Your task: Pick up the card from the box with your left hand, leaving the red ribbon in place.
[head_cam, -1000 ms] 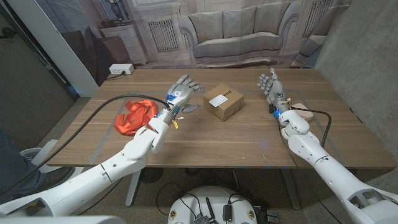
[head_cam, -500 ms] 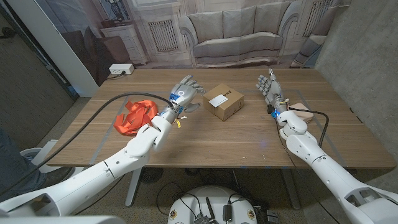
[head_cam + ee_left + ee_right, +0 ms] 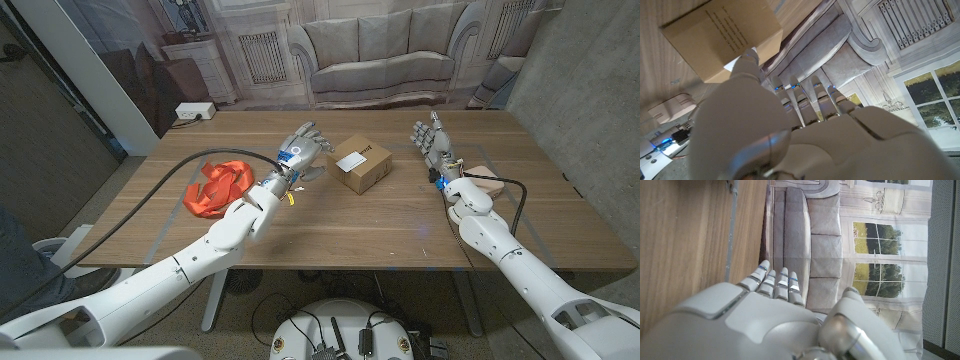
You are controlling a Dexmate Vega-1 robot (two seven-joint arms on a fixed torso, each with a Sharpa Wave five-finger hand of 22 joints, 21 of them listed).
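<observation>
A small brown cardboard box (image 3: 360, 163) sits at the table's middle, with a white card (image 3: 351, 158) lying on its top. My left hand (image 3: 301, 152) hovers just left of the box, fingers spread and holding nothing. In the left wrist view the box (image 3: 722, 35) lies beyond the fingertips (image 3: 749, 56). A crumpled red ribbon (image 3: 216, 186) lies on the table to the left, beside my left forearm. My right hand (image 3: 432, 142) stands upright to the right of the box, fingers apart and empty; the right wrist view shows its palm side.
A tan object (image 3: 483, 180) lies by my right wrist near the table's right side. A black cable (image 3: 150, 185) runs along my left arm over the table (image 3: 400, 225). A backdrop printed with a sofa stands behind the far edge.
My left hand has moved only slightly. The right hand has barely shifted.
</observation>
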